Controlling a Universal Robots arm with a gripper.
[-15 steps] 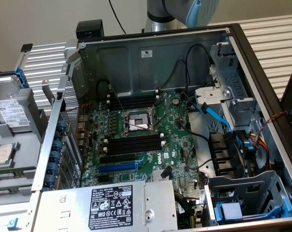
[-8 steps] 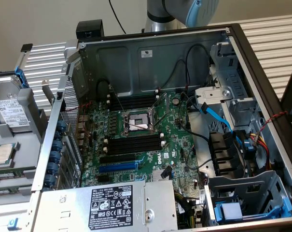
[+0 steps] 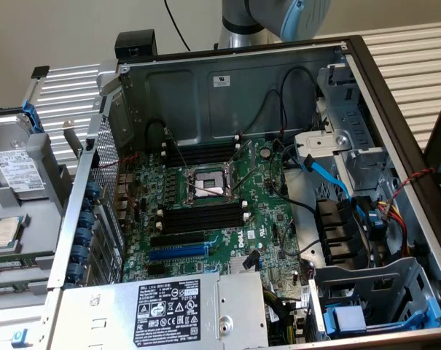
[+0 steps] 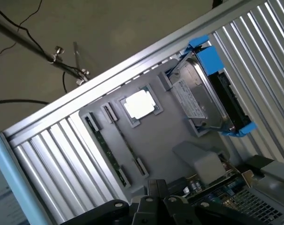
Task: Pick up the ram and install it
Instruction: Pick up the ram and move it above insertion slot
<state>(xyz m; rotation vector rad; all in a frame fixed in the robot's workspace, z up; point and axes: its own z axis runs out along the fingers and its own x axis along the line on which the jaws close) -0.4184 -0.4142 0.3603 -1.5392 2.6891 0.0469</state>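
Note:
The ram is a long thin green stick lying in a groove of a grey parts tray beside the computer case. My gripper appears as dark parts at the edge of the wrist view, well above the tray and apart from the ram. In the exterior view my arm hangs behind the case's back wall. Two banks of black memory slots with white clips flank the CPU socket on the green motherboard.
The tray also holds a CPU chip and a hard drive in a blue bracket. A blue expansion slot, the power supply, cables and drive cages crowd the open case.

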